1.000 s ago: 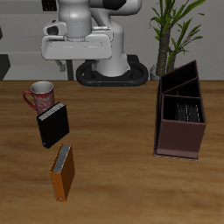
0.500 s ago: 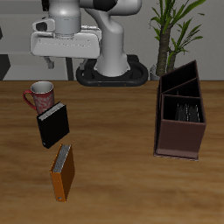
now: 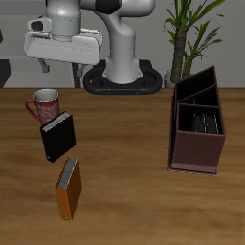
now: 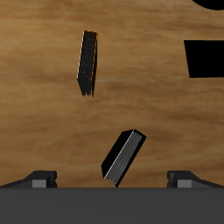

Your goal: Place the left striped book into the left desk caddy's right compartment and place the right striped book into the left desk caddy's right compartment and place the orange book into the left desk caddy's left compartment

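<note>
The orange book (image 3: 68, 189) stands upright near the table's front edge, grey page edge showing; the wrist view shows it as a thin slab, the orange book (image 4: 87, 63). My gripper (image 3: 60, 65) hangs high above the table's back part, over the mug, open and empty, far from the book. In the wrist view the gripper (image 4: 112, 179) has its fingertips (image 4: 39, 178) wide apart. The left desk caddy (image 3: 196, 151), a tall dark brown box, stands at the other side of the table. Striped covers (image 3: 203, 122) show in its bay nearest the front edge; I cannot tell the two striped books apart.
A black book (image 3: 58, 137) stands upright between the mug and the orange book, also seen as the black book (image 4: 122, 156) in the wrist view. A red-and-white mug (image 3: 43, 103) stands behind it. A potted plant (image 3: 187, 29) rises behind the caddy.
The gripper has swung sideways across the back of the table, away from the caddy, to above the mug. Books, mug and caddy have not moved.
</note>
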